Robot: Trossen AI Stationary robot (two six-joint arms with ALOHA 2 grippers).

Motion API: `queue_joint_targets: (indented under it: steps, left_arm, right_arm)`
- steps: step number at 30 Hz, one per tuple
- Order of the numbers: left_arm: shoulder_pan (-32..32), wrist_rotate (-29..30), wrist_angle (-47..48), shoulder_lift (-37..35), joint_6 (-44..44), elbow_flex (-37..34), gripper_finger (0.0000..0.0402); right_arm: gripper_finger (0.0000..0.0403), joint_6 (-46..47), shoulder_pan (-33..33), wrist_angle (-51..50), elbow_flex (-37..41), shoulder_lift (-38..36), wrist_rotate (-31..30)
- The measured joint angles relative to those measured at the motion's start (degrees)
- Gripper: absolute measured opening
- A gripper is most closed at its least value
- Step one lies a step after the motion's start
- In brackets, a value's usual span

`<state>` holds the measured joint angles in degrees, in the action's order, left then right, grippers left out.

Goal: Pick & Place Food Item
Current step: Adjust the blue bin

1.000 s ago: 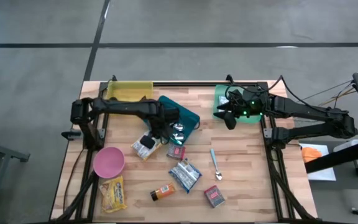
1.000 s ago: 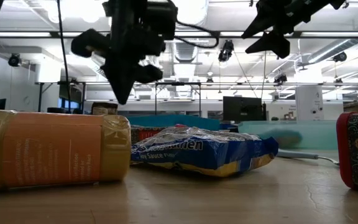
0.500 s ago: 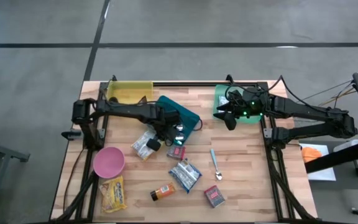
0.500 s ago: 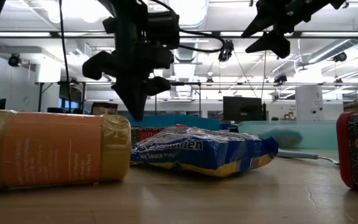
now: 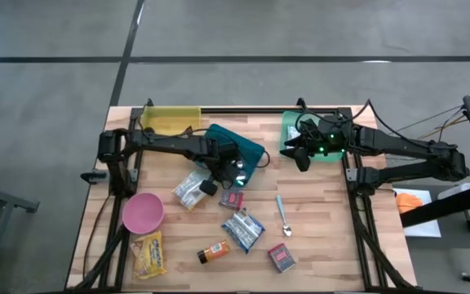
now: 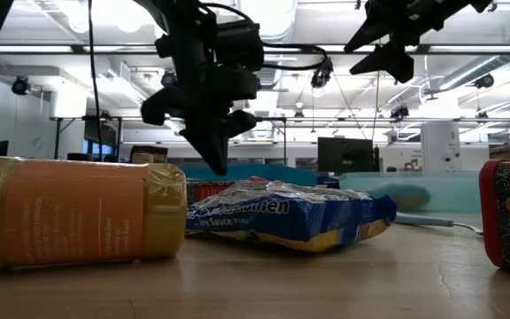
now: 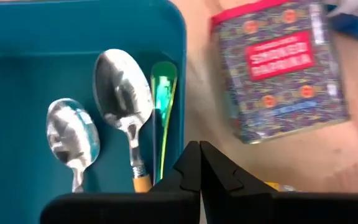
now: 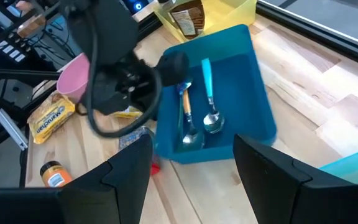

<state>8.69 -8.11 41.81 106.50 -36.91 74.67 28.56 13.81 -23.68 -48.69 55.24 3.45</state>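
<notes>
Left gripper (image 5: pixel 210 187), fingers clenched and empty, pushes the teal tray's (image 5: pixel 247 151) edge beside a patterned food tin (image 7: pixel 278 68) mid-desk; it should finish pushing before opening; right gripper (image 5: pixel 300 155), fingers parted, waits over the green bin (image 5: pixel 288 126).

Overhead, table-level, two wrist cameras (sharing blue tray (image 5: pixel 239 151)).

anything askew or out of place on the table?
The blue tray sits skewed to the table edges, unlike the yellow bin and green bin. One spoon lies loose on the wood while other spoons are in the tray.
</notes>
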Motion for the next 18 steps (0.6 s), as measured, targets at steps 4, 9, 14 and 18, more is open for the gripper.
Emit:
queue_joint_targets:
  steps: [4,9,14,18]
  left_arm:
    - [1.69,2.54,-1.36,0.65,2.08,0.05,0.0000]
    - [3.19,6.95,-3.55,2.48,7.32,0.40,0.0000]
    - [3.91,8.84,-7.23,3.65,11.60,1.86,0.0000]
    - [4.17,8.92,-12.43,3.65,12.82,2.06,0.0000]
  right_arm:
    - [0.0221,0.00,-0.28,0.00,0.00,0.00,-0.03]
    - [0.0221,0.01,-0.32,0.01,0.00,0.00,-0.05]
    - [0.0221,0.00,-0.32,0.02,0.00,0.00,-0.21]
    - [0.0221,0.00,-0.32,0.00,0.00,0.00,-0.27]
